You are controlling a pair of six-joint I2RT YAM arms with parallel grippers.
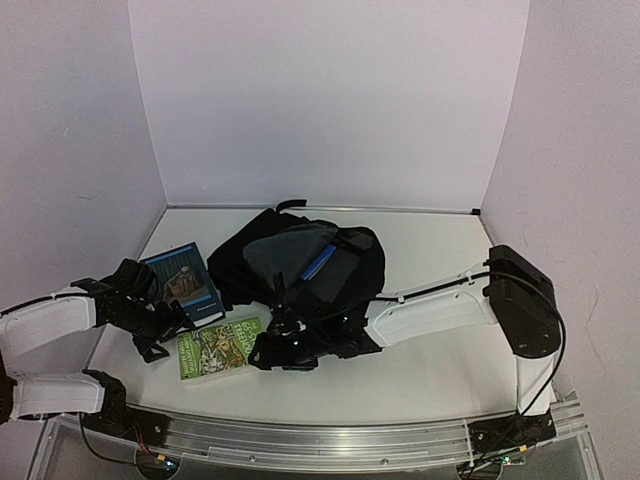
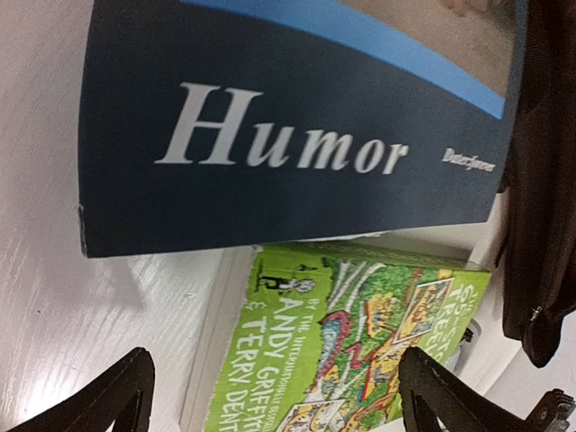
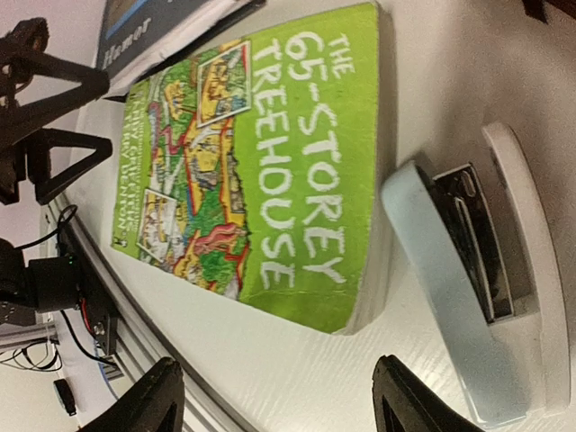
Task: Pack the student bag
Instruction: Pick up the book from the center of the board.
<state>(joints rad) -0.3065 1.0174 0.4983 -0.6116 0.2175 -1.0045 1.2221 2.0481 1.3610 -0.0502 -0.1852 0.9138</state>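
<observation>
Soft, even light fills the white table [image 1: 430, 370], leaving faint shadows; the black bag [image 1: 260, 265] loses detail. In the left wrist view, the navy book [image 2: 270, 180] looms slightly blurred, close to the lens.

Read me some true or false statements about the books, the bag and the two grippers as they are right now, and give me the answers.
1. The green book lies on the table, outside the student bag. True.
2. The left gripper grips the dark blue book. False: its jaws stand wide open with nothing between them.
3. A stapler lies beside the green book. True.
4. The green cover reads 13-Storey Treehouse. False: it reads 65-Storey Treehouse.
5. The right gripper is shut on the stapler. False: it is open and holds nothing.
</observation>
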